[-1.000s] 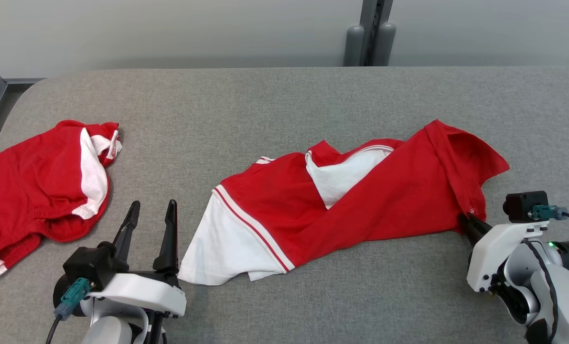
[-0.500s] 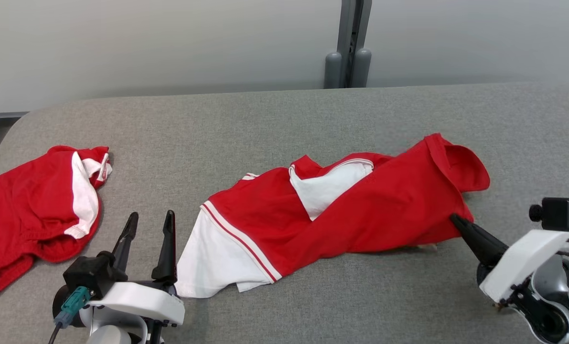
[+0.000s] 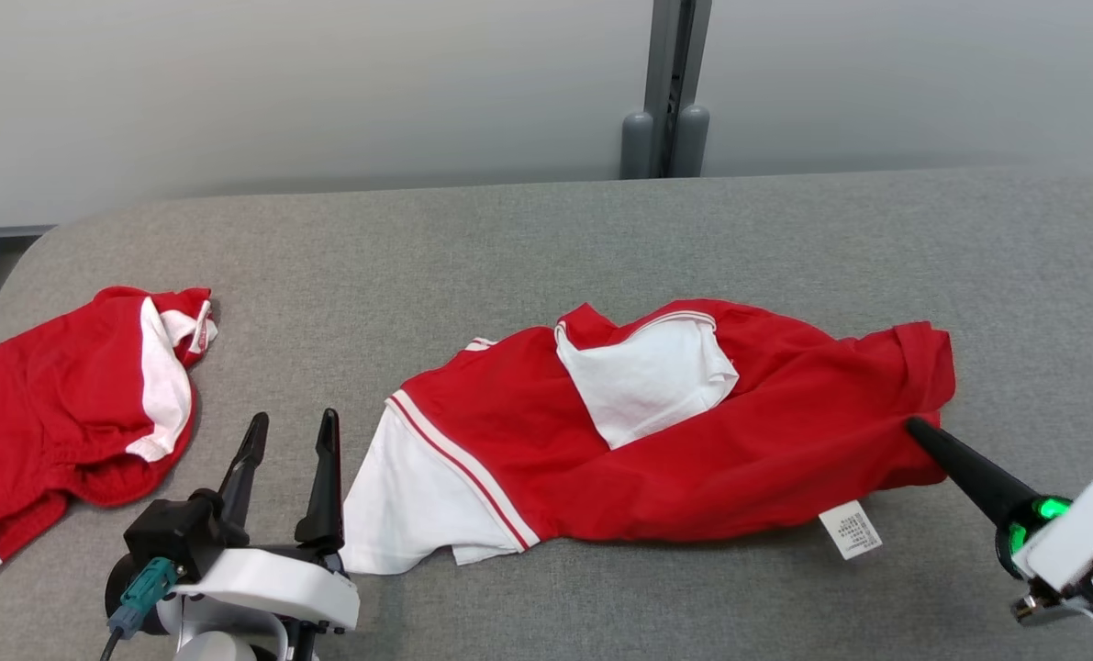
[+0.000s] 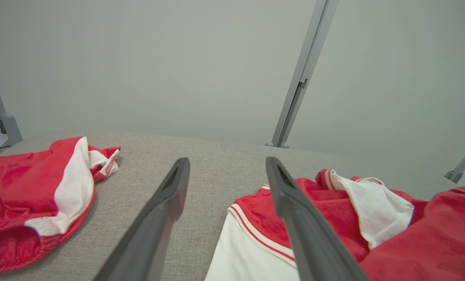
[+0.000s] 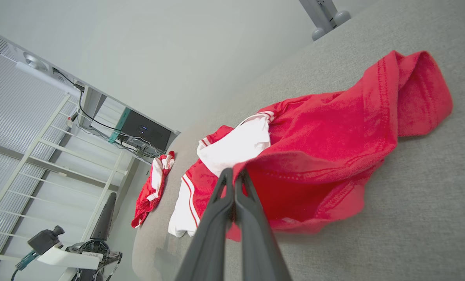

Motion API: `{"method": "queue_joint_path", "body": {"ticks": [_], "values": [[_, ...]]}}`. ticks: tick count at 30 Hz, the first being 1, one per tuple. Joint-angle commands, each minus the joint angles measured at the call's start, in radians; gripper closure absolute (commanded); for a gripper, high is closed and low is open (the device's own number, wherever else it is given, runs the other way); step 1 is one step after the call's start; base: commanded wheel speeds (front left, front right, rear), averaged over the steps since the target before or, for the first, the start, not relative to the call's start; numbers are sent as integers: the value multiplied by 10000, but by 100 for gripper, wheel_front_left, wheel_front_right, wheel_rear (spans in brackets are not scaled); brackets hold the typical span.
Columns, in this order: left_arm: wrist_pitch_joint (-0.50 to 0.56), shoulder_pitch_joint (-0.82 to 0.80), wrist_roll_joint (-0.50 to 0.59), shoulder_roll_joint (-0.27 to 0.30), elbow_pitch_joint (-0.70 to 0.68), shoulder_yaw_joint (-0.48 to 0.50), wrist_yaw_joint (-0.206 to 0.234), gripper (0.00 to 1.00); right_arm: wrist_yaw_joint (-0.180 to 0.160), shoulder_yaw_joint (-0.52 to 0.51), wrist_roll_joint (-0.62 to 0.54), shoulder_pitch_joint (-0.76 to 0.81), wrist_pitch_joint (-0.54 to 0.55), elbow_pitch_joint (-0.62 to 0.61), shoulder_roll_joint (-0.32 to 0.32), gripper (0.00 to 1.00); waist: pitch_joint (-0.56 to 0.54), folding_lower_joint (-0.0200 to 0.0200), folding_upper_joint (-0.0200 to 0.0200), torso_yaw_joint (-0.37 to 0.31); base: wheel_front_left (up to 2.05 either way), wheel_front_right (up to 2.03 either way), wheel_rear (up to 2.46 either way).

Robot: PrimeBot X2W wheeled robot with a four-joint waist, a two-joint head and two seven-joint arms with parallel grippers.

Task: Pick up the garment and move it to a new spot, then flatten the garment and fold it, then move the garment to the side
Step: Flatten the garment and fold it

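A grey fabric-covered table [image 3: 546,229] with a rounded left corner spans the frame. A rumpled red-and-white cloth garment [image 3: 748,450] sprawls across its centre and right, a white care label [image 3: 851,530] showing at the lower right hem. A second crumpled red-and-white garment [image 3: 60,404] lies well apart at the left edge, on the same surface.

This looks like a robot test laboratory, not a home. Ahead of the left claw [image 4: 227,162] stands a bare pale partition [image 4: 138,58] with a grey metal post [image 4: 300,74]. Far left of the right claw [image 5: 232,171] are a white metal rack [image 5: 41,136] and a black electronics box [image 5: 144,130] with loose cables [image 5: 95,121]. Under both claws lies a grey cloth-covered worktop [image 3: 509,239].
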Motion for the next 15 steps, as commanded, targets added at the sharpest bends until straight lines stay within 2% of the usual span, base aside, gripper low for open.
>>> {"method": "queue_joint_path", "body": {"ticks": [1,7,10,15], "values": [[0,-120,-17,28,-16,-7,-11,0,4,-32,-46,-267,93,150,41,100,103,0,0,66,0,0,0],[0,-408,-67,-56,107,-90,-102,0,4,-140,-965,-2311,1095,3648,257,100,572,0,0,470,0,0,0],[-1,-544,-69,-92,196,-119,-139,0,4,-167,-1292,-3054,1351,4994,300,100,722,0,0,706,0,0,0],[-1,-583,-38,-124,304,2,-214,0,4,-366,-1270,-3365,1148,5756,239,100,745,0,0,883,0,0,0]]}}
